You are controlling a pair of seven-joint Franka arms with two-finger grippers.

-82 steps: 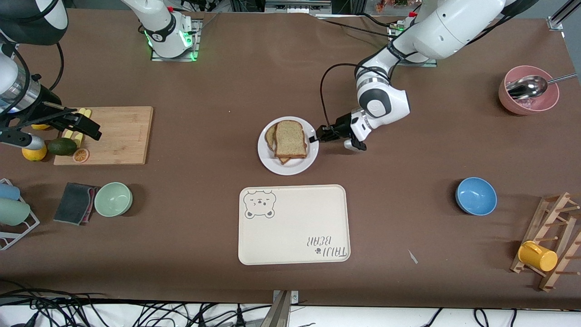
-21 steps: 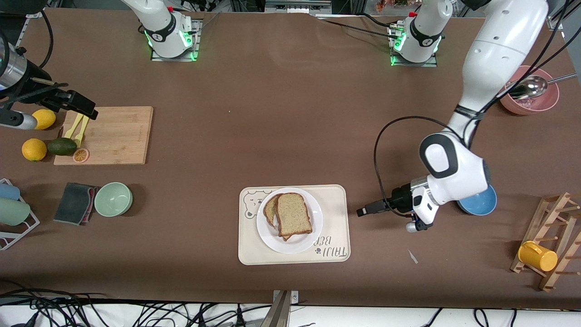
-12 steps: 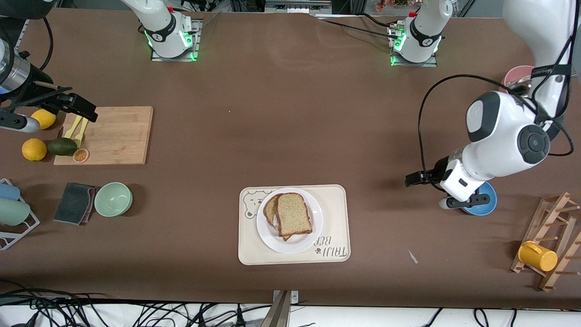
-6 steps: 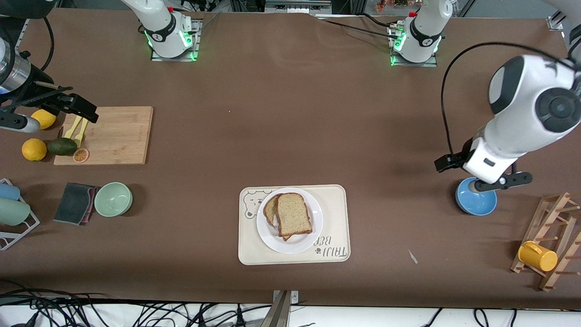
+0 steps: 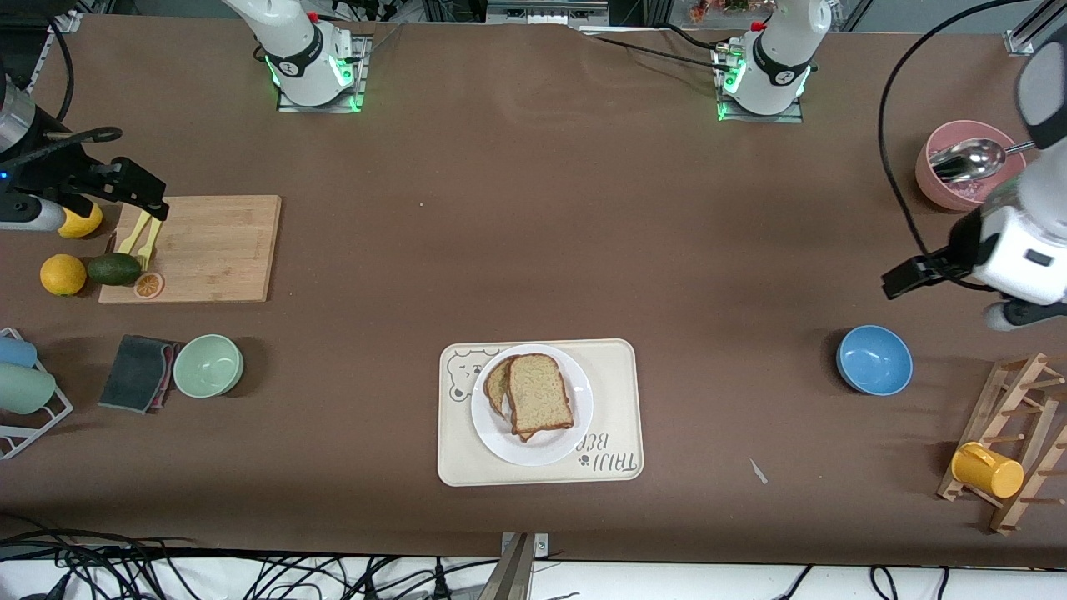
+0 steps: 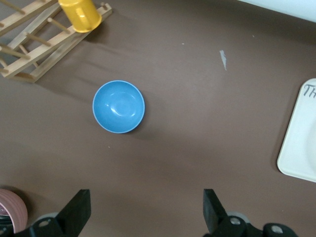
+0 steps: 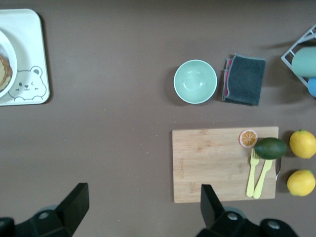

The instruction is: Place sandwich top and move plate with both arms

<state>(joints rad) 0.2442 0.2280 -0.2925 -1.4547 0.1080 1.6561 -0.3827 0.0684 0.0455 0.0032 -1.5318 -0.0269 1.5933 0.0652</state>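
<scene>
Covering lower slice, sandwich top (image 5: 540,393) on plate (image 5: 575,421); both end effectors spread, empty.

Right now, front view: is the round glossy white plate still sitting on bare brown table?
No, the round glossy white plate sits on the cream rectangular tray with a bear drawing, the speckled bread slice on top.

The plate (image 5: 533,450) is white, the bread (image 5: 539,393) speckled brown, the tray (image 5: 613,375) cream with a bear drawing (image 5: 467,377), one bowl (image 5: 874,360) blue.
</scene>
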